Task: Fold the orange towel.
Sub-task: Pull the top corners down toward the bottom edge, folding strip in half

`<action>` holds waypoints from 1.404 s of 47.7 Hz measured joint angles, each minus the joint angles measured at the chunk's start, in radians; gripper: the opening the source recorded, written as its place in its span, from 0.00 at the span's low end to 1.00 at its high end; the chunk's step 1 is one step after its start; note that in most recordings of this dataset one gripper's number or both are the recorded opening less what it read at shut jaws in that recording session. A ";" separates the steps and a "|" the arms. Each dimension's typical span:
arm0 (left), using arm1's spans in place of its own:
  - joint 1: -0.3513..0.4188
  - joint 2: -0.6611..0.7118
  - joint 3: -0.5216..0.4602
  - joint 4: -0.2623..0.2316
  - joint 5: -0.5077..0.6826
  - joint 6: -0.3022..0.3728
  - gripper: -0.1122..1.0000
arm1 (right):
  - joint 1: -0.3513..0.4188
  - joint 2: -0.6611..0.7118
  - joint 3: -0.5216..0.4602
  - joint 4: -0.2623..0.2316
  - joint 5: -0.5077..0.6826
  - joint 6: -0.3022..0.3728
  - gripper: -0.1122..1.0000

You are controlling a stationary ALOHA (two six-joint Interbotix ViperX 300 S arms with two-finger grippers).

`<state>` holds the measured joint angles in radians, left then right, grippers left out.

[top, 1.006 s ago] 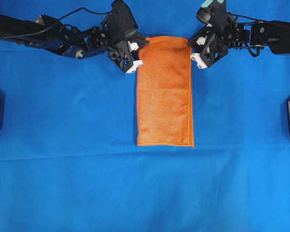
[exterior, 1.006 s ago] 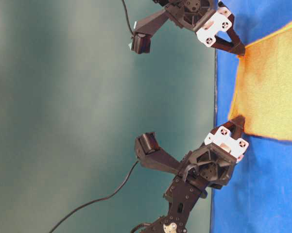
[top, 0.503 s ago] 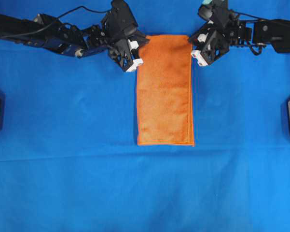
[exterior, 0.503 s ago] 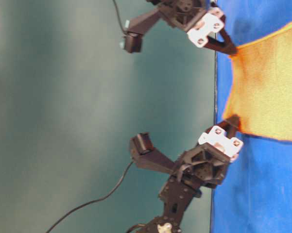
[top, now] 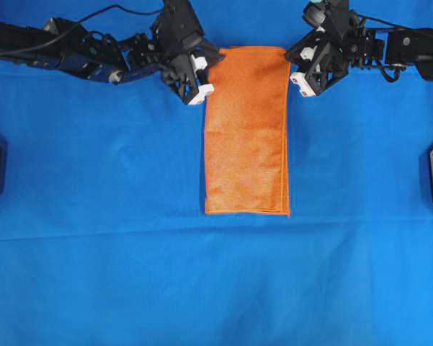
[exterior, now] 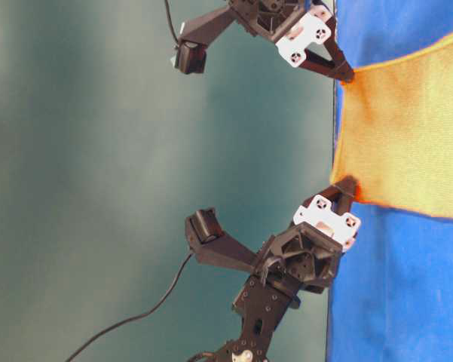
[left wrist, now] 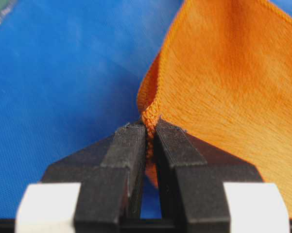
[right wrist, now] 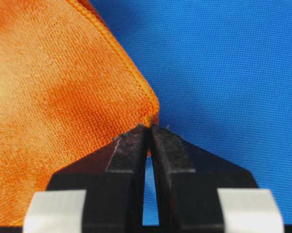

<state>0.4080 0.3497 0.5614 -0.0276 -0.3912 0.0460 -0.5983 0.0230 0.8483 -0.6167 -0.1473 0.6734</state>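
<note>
Orange towel [top: 246,130] folded into a long narrow strip, upper centre of the overhead frame, running from near the top edge down to just below the middle. Lying on the blue table cover [top: 130,252] along its lower part, bottom hem straight and flat. Upper end lifted by both far corners, stretched taut between them in the table-level view, where the towel [exterior: 407,128] fills the right side of the frame.

Left gripper [top: 210,59] at the strip's upper left corner, reaching in from the upper left of the overhead frame. Jaws pinched nearly together on the towel corner: in the left wrist view [left wrist: 150,128], black fingertips [left wrist: 131,141] clamped either side of a bunched fold of orange hem [left wrist: 148,109], only a thin slit left between them.

Right gripper [top: 291,56] at the upper right corner, reaching in from the upper right. Jaws likewise pressed almost shut on the towel: in the right wrist view [right wrist: 149,127], tips meeting right at the stitched corner [right wrist: 150,114], cloth spreading away to the upper left of that frame, blue cover to the right.
</note>
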 measured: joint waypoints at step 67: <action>-0.448 -0.166 0.143 -0.002 0.138 -0.155 0.12 | 0.601 -0.212 0.202 0.255 0.081 0.009 0.14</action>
<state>-0.0399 0.1841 0.7041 -0.0291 -0.2531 -0.1089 0.0031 -0.1887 1.0508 -0.3620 -0.0660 0.6826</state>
